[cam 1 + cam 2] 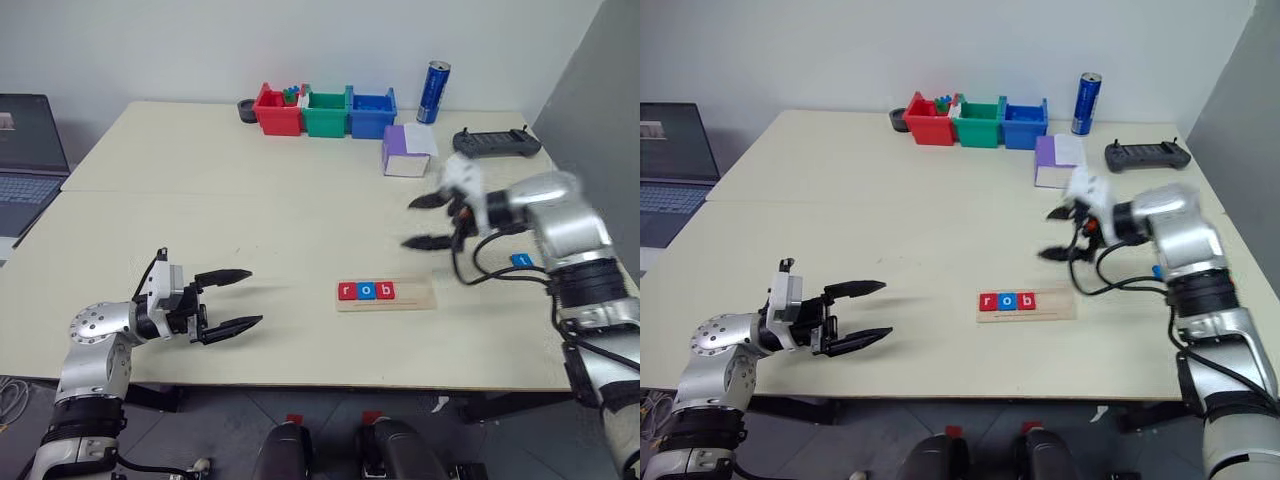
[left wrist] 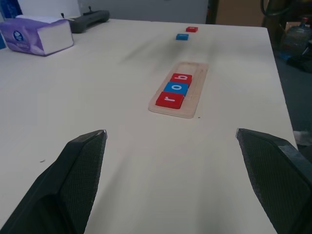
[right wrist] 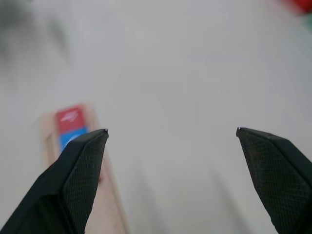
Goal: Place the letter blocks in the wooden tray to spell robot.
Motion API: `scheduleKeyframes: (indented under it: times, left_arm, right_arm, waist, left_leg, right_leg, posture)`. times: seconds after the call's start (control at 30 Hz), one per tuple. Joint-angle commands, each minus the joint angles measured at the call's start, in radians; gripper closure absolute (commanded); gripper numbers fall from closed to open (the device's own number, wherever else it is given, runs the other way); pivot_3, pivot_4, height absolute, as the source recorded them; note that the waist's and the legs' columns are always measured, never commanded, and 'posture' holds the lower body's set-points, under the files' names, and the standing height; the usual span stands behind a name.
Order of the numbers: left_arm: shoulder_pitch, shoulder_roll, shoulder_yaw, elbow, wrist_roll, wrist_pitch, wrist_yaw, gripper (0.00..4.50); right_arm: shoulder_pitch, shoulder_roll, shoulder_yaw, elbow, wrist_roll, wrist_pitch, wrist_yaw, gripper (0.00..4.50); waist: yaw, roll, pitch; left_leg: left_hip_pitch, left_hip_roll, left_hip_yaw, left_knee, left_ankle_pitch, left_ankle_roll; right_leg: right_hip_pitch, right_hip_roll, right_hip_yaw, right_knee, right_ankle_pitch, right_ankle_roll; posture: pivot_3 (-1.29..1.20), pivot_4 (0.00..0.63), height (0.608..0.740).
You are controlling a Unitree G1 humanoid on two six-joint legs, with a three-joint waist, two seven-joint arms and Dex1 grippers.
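We are seeing the wooden tray [image 1: 386, 295] at lower centre holding letter blocks [image 1: 366, 291] r, o, b. Our left gripper [image 1: 240, 298] and right gripper [image 1: 428, 221] are both hanging released, grasping nothing, above the bench [image 1: 200, 190].

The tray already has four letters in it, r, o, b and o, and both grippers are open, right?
Not quite. The tray has three letters, r, o and b, as the left wrist view shows. Both the left gripper and right gripper are open.
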Motion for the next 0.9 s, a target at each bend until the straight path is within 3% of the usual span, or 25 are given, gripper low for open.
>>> scheduleKeyframes:
  times: [0.03,0.13,0.33,0.57,0.9]
  left_arm:
    - [0.009,0.007,0.02,-0.044,-0.024,0.002,0.006,0.0]
    - [-0.001,0.0,0.013,-0.035,-0.019,0.002,0.008,0.0]
    - [-0.049,-0.003,-0.002,-0.002,-0.012,0.001,-0.005,0.0]
    - [-0.065,-0.003,-0.008,0.019,-0.009,-0.004,-0.02,0.0]
    - [-0.058,-0.001,-0.006,0.009,-0.013,0.004,-0.022,0.0]
  right_arm:
    - [0.145,-0.001,-0.182,-0.06,0.0,0.092,-0.272,0.02]
    - [0.324,0.024,-0.298,-0.158,-0.028,0.142,-0.47,0.02]
    - [0.344,0.005,-0.413,-0.06,-0.009,0.112,-0.669,0.02]
    - [0.39,-0.094,-0.444,0.059,0.029,0.055,-0.642,0.02]
    - [0.379,-0.133,-0.413,0.149,0.059,-0.004,-0.616,0.02]
  waist:
    - [-0.001,0.0,0.0]
    - [-0.005,0.001,0.0]
    - [-0.032,0.008,0.003]
    - [-0.036,0.008,0.002]
    - [-0.036,0.008,0.002]
  left_leg:
    - [0.0,-0.001,0.001,0.0,0.0,0.0]
    - [0.0,-0.001,0.001,0.0,0.0,0.0]
    - [0.002,0.0,0.003,-0.001,0.0,0.0]
    - [0.001,0.001,0.003,-0.003,0.0,0.0]
    - [0.002,0.0,0.003,-0.002,0.0,0.0]
  right_leg:
    - [0.0,-0.001,0.001,0.0,0.0,0.0]
    - [-0.001,-0.001,0.001,0.001,0.0,0.0]
    - [-0.001,0.001,0.002,0.003,0.0,0.001]
    - [-0.001,0.003,0.003,0.001,0.0,0.001]
    - [-0.001,0.003,0.003,0.001,0.0,0.002]
  posture:
    - [0.0,0.15,0.74]
    - [0.0,0.15,0.74]
    - [0.0,0.15,0.74]
    - [0.0,0.15,0.74]
    - [0.0,0.15,0.74]
